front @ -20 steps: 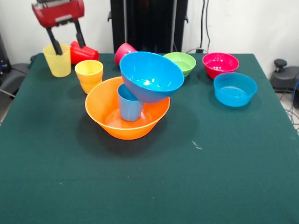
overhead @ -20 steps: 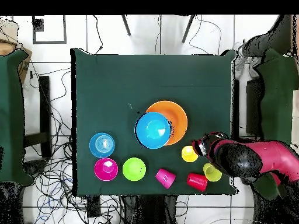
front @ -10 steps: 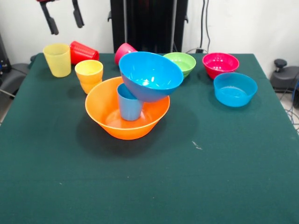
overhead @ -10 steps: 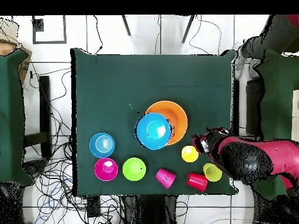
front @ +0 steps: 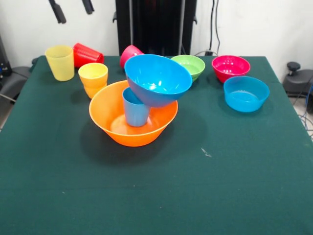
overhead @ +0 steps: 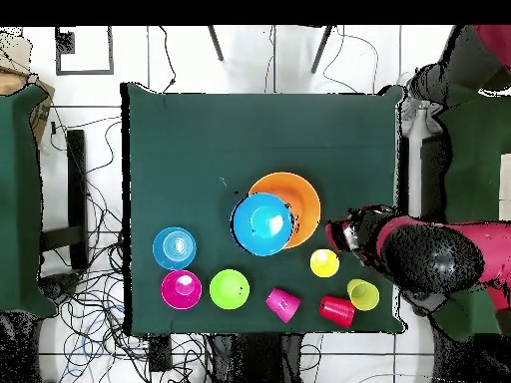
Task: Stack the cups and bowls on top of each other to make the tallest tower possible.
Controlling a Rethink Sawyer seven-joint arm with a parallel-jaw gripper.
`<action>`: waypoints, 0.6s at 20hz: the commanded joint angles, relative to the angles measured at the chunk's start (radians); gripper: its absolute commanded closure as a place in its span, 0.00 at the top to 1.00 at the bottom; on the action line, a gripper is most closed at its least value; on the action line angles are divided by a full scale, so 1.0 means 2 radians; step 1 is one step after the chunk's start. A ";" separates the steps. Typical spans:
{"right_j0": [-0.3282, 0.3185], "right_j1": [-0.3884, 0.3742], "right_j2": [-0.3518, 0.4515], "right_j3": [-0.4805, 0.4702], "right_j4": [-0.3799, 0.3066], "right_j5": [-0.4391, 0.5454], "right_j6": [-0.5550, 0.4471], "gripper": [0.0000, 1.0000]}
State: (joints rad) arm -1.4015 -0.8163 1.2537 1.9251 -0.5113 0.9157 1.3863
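Green cloth covers the table, and its near stretch lies bare. Nearest of the pieces is the large orange bowl, standing upright on the cloth. Inside it stands the light blue cup, mouth up, and on that cup's rim rests the large blue bowl, tipped so that its opening faces forward and its low edge hangs out past the orange bowl's rim. From overhead the large blue bowl covers the side of the large orange bowl turned toward the other bowls.

Off to the right in the front view, well apart from this stack, sits the small blue bowl. Behind it is the magenta bowl, and beside that the green bowl.

Left of the stack stands the orange cup, upright, looking more yellow at the rim. Further back the yellow cup stands upright, with the red cup on its side just beside it. The pink cup lies tipped behind the large blue bowl.

My gripper hangs high beside the orange cup, its two black fingers spread apart and holding nothing.
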 commanded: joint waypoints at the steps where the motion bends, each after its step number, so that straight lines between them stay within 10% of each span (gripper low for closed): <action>1: -0.007 0.015 0.048 -0.004 0.015 0.059 -0.156 1.00; 12: 0.038 -0.016 0.047 0.083 -0.012 -0.036 0.004 1.00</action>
State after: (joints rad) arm -1.4339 -0.8263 1.3694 1.9584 -0.4665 0.9254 1.3828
